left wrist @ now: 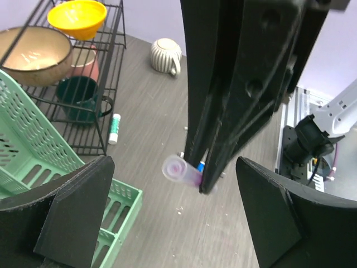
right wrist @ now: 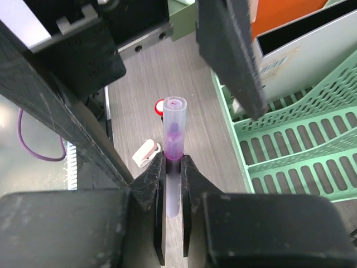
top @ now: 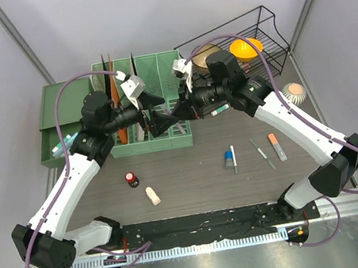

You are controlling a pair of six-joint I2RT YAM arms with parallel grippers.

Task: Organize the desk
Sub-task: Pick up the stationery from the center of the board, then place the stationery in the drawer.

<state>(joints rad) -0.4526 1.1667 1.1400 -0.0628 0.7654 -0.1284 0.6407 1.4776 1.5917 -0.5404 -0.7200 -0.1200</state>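
The counter (top: 191,172) lies under both tools. My right tool (right wrist: 173,161) is clamped on one purple tube (right wrist: 174,125), and my left tool (left wrist: 173,162) stands wide apart around it. I judge this a hand-over. Next, the left must close squarely on the tube's free end. Beneath the right tool lie one red cap (top: 131,178) and one clip (top: 152,195).

The marker (right wrist: 174,128) pokes its lower end out past the right gripper's fingers. From the left wrist only its capped tip peeks out, and the green rack (left wrist: 28,134) runs off the left edge.
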